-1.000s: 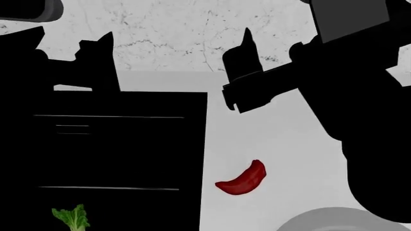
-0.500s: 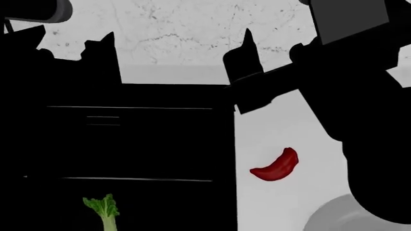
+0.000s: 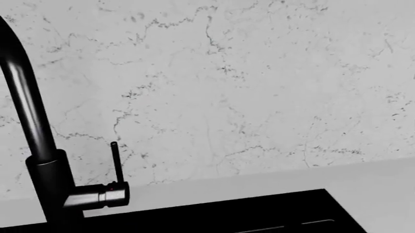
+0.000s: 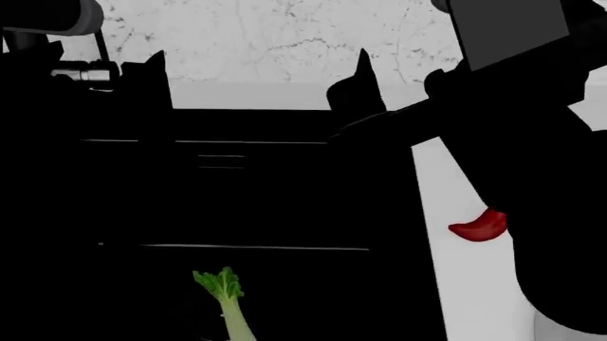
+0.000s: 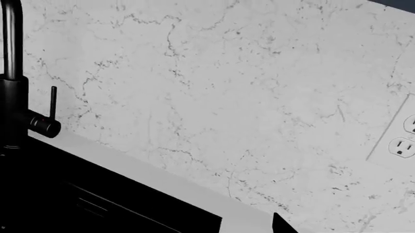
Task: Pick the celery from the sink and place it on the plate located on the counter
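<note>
Fingers: left gripper (image 4: 152, 71) and right gripper (image 4: 362, 71) each show one dark fingertip against the wall; spread cannot be told. Celery (image 4: 226, 298): lying in the black sink (image 4: 284, 192), well below and between both grippers. Pepper (image 4: 480, 226): on counter (image 4: 455, 284). Legible writing: none.

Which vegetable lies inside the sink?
The celery, green-leaved, lies in the black sink. The red pepper lies outside, on the white counter.
</note>
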